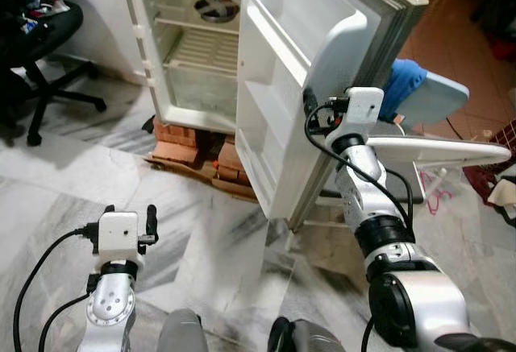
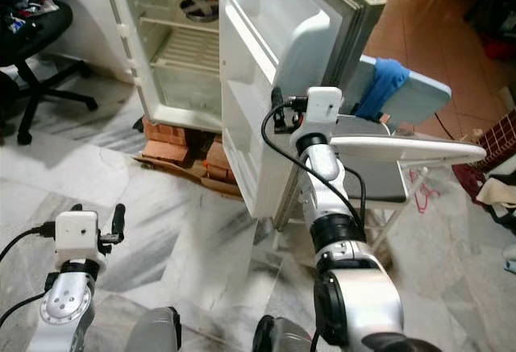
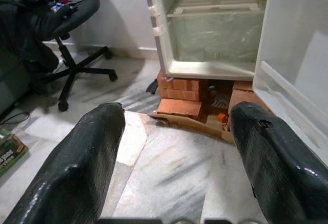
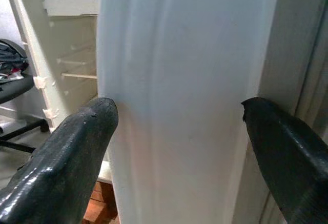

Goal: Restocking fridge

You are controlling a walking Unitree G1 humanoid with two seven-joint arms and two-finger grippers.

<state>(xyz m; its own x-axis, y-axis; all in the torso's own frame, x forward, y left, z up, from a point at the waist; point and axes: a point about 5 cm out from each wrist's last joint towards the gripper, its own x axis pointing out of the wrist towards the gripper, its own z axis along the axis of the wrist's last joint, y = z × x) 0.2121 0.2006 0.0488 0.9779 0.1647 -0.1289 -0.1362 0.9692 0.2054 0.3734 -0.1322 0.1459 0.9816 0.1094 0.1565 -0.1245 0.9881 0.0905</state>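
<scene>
right gripper (image 4: 179,131): fingers spread wide, straddling fridge door (image 1: 298,86) edge, holding nothing
left gripper (image 3: 174,147): fingers wide apart, empty, low over floor
step: likely swinging door wider; push flat on edge, slow, so fingers don't slip off

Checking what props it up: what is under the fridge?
Under the fridge, stacked red bricks rest on flattened cardboard on the marble floor. The open door hides its right side.

fridge door (image 1: 278,102) edge blocking right gripper (image 4: 174,147) (fingers spread), shelves (image 1: 201,50) reachable
</scene>
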